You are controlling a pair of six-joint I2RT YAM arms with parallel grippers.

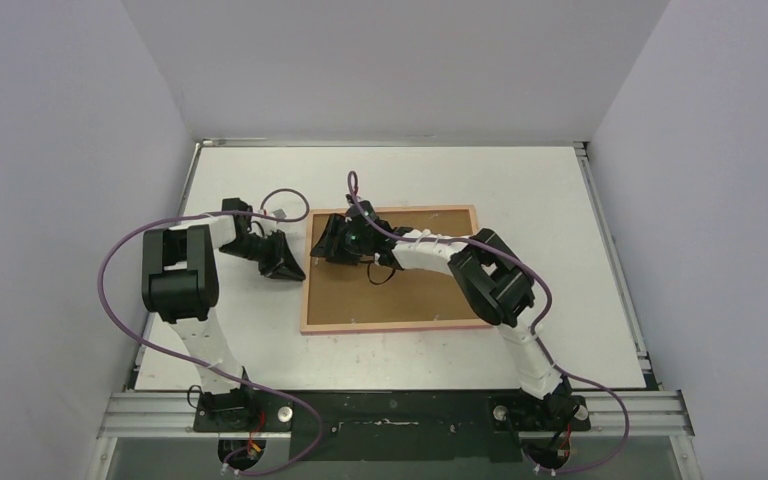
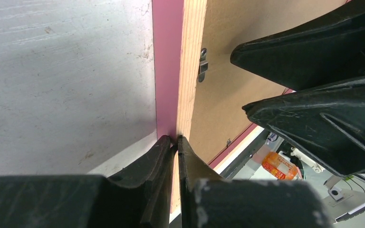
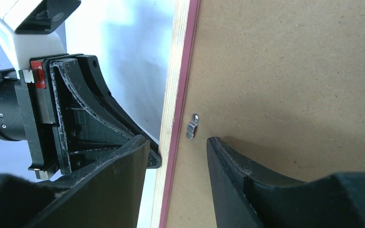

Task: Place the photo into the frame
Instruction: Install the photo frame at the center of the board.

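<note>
Looking down, you see your left gripper point(image 2: 177, 142) pinched on a rail of the frame point(image 2: 191, 47); your right gripper point(image 3: 178, 149) gapes beside it, the board point(image 3: 290, 71) hiding whatever's beneath.

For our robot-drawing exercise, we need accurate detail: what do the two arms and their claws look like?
The left arm and right arm alternate white links with bulky black joint housings; a purple cable loops along each. The left claw and right claw are matte black with tapering wedge-shaped fingers. A red tag sits on the left claw's mount.
</note>
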